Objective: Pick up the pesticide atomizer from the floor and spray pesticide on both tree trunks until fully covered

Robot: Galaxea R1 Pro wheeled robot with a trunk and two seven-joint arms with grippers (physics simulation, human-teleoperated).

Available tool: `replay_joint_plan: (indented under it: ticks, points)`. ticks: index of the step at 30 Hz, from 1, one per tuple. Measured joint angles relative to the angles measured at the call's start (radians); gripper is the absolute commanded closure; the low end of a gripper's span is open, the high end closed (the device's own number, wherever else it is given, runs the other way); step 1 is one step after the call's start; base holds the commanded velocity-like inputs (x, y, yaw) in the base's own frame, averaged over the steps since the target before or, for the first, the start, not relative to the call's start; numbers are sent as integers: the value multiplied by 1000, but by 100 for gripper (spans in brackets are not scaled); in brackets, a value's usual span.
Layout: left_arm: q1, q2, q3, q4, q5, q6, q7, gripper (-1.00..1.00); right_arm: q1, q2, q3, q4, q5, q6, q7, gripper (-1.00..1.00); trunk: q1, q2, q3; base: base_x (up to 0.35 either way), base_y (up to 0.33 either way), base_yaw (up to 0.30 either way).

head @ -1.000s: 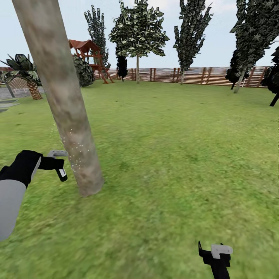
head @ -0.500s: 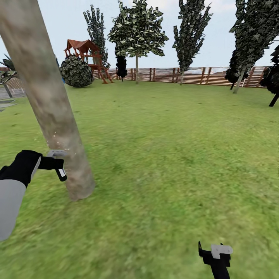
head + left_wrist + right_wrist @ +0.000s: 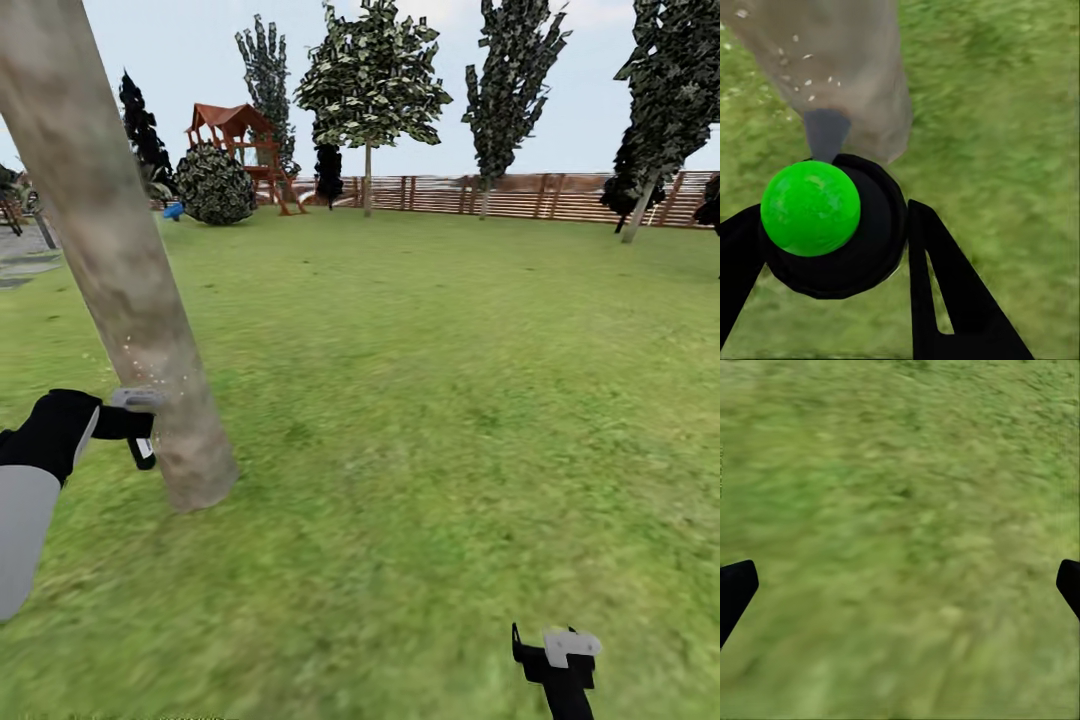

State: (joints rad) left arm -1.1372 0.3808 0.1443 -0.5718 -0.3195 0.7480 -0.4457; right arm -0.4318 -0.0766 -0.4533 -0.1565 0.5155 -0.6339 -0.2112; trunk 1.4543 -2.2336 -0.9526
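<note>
Beside the tree trunk (image 3: 120,270), the left gripper (image 3: 832,247) pinches the pesticide atomizer (image 3: 821,217); white specks (image 3: 150,365) now sit farther round its bark, suggesting coverage spreads; the right gripper (image 3: 900,585) hangs spread.

One thick tree trunk (image 3: 120,270) left of frame, one play tower (image 3: 232,140) and one round shrub (image 3: 213,186) upper left, two grippers, one green-capped atomizer (image 3: 814,214).

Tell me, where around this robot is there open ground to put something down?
Open grass runs from the tree trunk across to the fence, and lies under the open right gripper. It is tight at the trunk's base, where the left gripper holds the atomizer close to the bark.
</note>
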Motion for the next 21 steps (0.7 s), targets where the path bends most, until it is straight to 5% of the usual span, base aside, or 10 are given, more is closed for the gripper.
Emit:
replay_joint_plan:
  ticks: [4,10,16,21]
  points:
    - [4,8,6,3,5,1,89,100,0,0,0,0,0,0,0,-100,0,0,0,104,-271,276]
    - [11,1,11,18,20,-1,135,100,0,0,0,0,0,0,0,-100,0,0,0,128,-271,278]
    - [54,-27,12,17,112,-20,211,100,0,0,0,0,0,0,0,-100,0,0,0,146,-268,179]
    - [64,-28,12,12,127,-37,219,100,0,0,0,0,0,0,0,-100,0,0,0,216,-211,8]
